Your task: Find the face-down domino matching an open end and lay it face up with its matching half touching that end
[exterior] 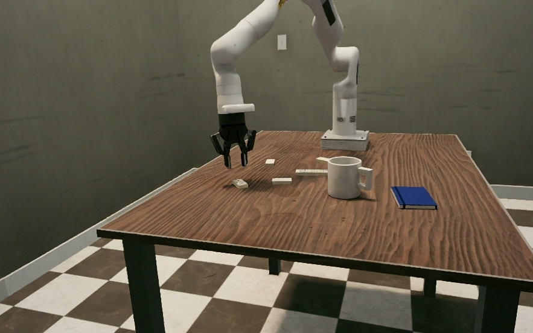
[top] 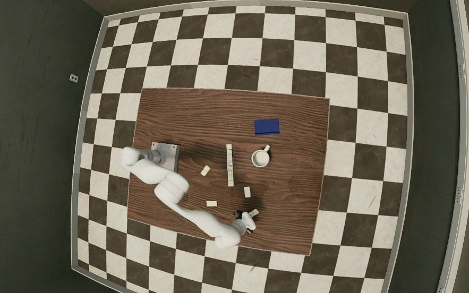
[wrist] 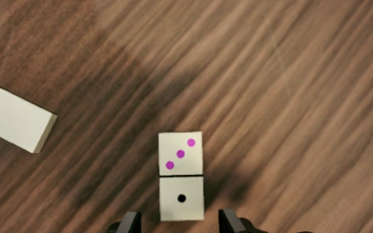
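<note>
A domino (wrist: 181, 176) lies flat and face up on the table, with three purple pips on one half and one black pip on the other. It also shows in the top view (top: 253, 212) and in the side view (exterior: 239, 183). My gripper (exterior: 234, 163) hangs a little above it, open and empty, with its fingertips either side of the one-pip end in the wrist view (wrist: 178, 224). The line of dominoes (top: 230, 165) lies in the middle of the table. Three face-down dominoes lie apart from it (top: 205, 170) (top: 247, 191) (top: 211, 203). One of them shows at the left of the wrist view (wrist: 15, 116).
A white mug (top: 260, 157) stands just right of the line and hides part of it in the side view (exterior: 344, 177). A blue book (top: 266, 127) lies beyond the mug. The arm's base (top: 165, 155) sits at the table's left side. The table's near edge is close to my gripper.
</note>
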Motion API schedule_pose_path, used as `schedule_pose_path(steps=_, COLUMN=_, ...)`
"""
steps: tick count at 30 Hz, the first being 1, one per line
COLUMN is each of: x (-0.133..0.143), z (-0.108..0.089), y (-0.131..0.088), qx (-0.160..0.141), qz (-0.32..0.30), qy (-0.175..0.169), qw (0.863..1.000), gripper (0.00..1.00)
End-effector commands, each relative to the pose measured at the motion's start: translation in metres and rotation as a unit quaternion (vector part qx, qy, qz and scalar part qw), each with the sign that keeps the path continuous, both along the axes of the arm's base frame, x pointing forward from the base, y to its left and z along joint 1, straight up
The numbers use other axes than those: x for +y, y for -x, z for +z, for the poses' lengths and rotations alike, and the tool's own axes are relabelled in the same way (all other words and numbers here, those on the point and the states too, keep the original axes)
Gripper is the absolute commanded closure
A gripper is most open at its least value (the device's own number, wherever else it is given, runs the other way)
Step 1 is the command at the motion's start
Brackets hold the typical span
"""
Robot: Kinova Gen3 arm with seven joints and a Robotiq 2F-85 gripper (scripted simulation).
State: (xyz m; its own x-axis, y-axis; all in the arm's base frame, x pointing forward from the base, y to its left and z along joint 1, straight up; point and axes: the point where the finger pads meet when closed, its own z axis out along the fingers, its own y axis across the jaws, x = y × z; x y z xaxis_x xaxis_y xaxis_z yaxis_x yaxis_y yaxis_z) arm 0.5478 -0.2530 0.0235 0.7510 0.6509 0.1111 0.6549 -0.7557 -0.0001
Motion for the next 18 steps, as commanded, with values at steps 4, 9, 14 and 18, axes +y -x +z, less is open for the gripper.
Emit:
schedule_pose_path(steps=4, x=0.000, z=0.006, y=-0.001, qx=0.006, qz=0.000, qy=0.007, qw=1.000, gripper=0.50)
schedule_pose_path(steps=9, x=0.000, z=0.012, y=-0.001, qx=0.016, qz=0.000, qy=0.015, qw=1.000, gripper=0.50)
schedule_pose_path(steps=14, x=0.000, z=0.017, y=-0.001, qx=0.025, qz=0.000, qy=0.023, qw=0.999, gripper=0.50)
schedule_pose_path(steps=18, x=0.000, z=0.021, y=-0.001, qx=0.031, qz=0.000, qy=0.028, qw=0.999, gripper=0.50)
